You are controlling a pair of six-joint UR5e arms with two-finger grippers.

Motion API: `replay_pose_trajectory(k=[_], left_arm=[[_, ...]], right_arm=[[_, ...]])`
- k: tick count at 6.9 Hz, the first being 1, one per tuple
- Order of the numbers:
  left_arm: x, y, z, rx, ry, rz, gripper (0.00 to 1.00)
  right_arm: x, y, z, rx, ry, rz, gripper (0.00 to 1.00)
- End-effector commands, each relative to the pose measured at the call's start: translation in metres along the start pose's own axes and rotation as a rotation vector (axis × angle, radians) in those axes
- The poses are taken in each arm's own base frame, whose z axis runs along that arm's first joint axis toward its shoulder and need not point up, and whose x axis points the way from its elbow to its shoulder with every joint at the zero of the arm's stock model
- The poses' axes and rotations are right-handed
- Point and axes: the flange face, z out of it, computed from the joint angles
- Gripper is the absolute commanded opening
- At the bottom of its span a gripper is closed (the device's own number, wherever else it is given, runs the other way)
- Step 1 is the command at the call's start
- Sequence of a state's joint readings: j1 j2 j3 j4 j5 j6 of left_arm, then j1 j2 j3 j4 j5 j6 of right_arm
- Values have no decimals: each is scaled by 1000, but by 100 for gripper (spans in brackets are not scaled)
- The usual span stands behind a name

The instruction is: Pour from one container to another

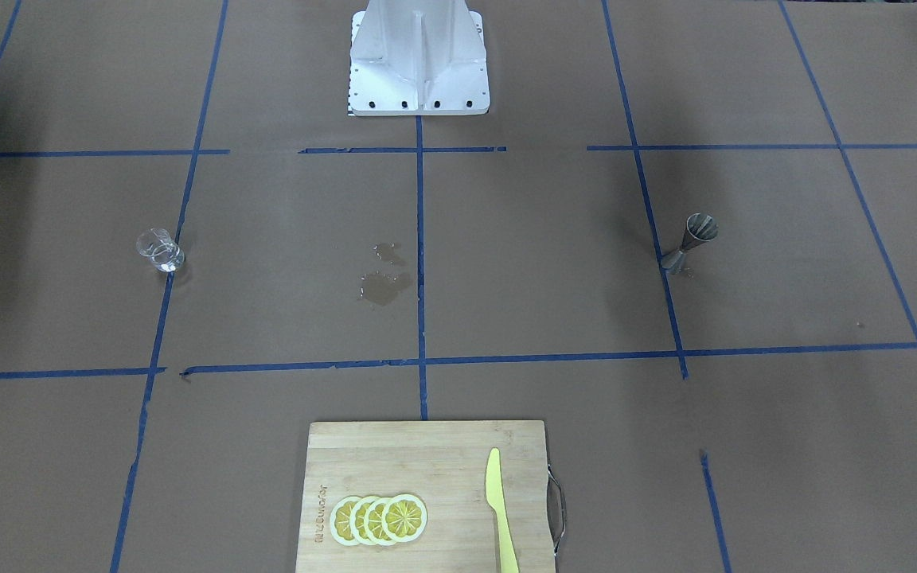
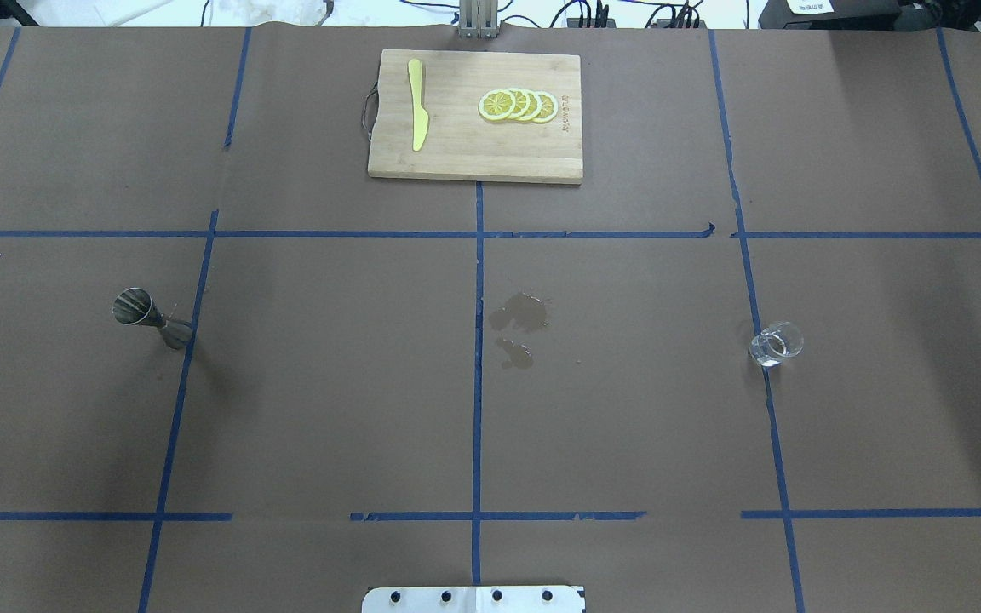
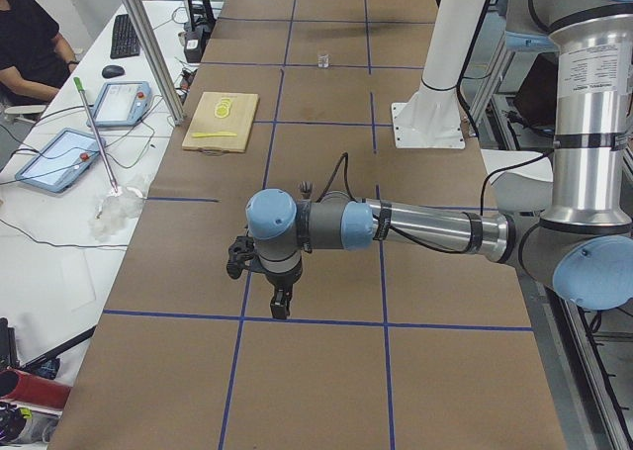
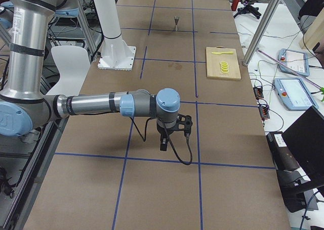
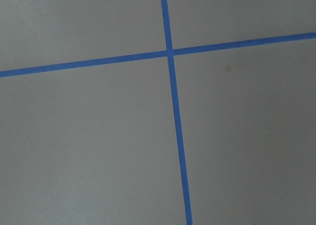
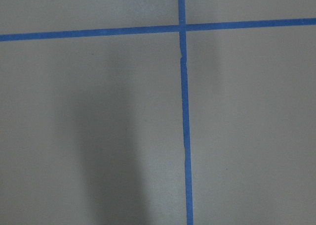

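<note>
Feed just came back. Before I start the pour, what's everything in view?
glass cup: one, clear, upright, robot's right of table
jigger: one, grey steel, upright, robot's left
wet patches: two, dark, table centre
cutting board: one, pale wood, far edge
lemon slices: four, yellow, overlapping on board
knife: one, yellow, on board
left tool: one, black, above bare table; open or shut unclear
right tool: one, black, same
</note>
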State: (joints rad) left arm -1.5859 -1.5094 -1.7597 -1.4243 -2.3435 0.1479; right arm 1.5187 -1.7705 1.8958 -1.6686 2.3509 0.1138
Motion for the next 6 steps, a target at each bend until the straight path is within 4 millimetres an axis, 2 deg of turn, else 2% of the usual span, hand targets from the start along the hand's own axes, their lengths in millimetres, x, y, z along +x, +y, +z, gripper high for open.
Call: replay_pose_trajectory(k=[1,3,6], left_arm=[[5,-7,-6,34,-5,34,100],[2,-11,-3,57,-8,56,100],[30,-27,2,56,42,106,100]], right_arm=[[-3,-1,-3,5,-6,-3,100],[-9,-8,-7,59,-11,-56,100],[-1,-10,1,58,-4,-57,100]])
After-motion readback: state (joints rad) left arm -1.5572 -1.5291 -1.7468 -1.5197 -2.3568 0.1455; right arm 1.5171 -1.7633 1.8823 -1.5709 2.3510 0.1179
